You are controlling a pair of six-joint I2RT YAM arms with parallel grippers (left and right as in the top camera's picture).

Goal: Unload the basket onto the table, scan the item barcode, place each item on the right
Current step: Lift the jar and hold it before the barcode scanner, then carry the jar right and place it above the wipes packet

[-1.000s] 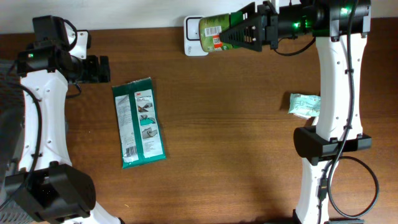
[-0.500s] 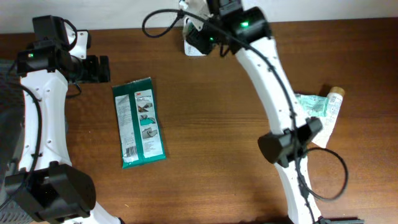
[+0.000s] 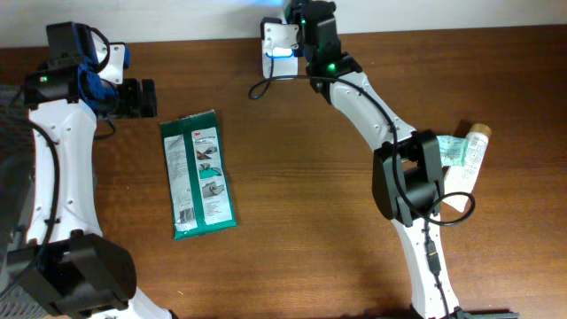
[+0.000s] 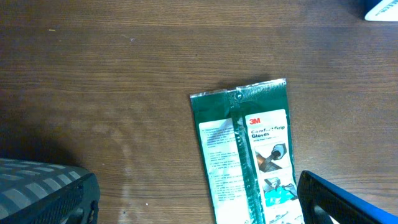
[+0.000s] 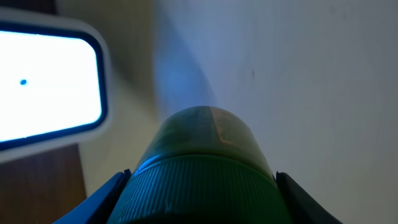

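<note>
Above the table (image 3: 310,177), the outstretched right claw (image 5: 200,183) grips a green bottle (image 5: 199,137).

dark wooden table (image 3: 310,221) against a pale wall (image 3: 177,18).

Dark green packet (image 3: 198,175); green ribbed-cap bottle (image 5: 200,186); brown wood-grain table (image 3: 310,221); white scanner (image 3: 275,37), blue glow.

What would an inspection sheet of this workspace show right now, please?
Surface: brown wooden table, bare in the middle.
Job's things: green bottle held up to the white scanner, which glows blue.
Clutter: green gloves packet lying flat near the left arm; pale packet and tan-capped bottle by the right arm.
Grippers: left gripper open, holding nothing; right gripper shut on the green bottle.
Cables: black cable looping beside the right arm.
Surroundings: pale wall behind the table.
</note>
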